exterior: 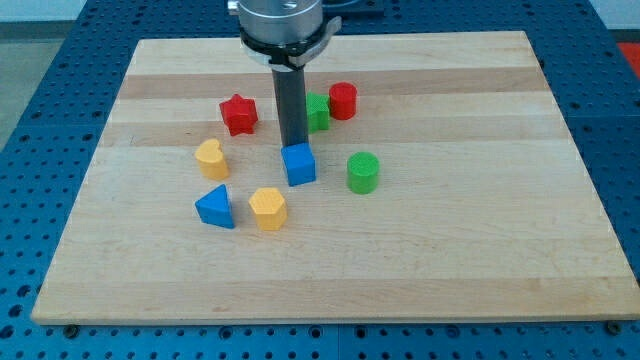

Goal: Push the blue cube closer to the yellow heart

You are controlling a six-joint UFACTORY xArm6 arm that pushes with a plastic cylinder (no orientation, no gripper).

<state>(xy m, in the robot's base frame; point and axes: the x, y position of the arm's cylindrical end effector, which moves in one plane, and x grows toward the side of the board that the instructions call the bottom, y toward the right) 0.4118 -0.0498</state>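
The blue cube [299,164] sits near the middle of the wooden board. The yellow heart [211,158] lies to its left, with a clear gap between them. My tip [294,146] is at the lower end of the dark rod, right at the cube's top edge, on its upper side in the view. It looks to be touching or almost touching the cube.
A red star [239,114] lies at the upper left of the cube. A green block [317,111], partly hidden by the rod, and a red cylinder [343,101] lie above it. A green cylinder [363,172] is to its right. A blue triangle [216,207] and a yellow hexagon [268,208] lie below.
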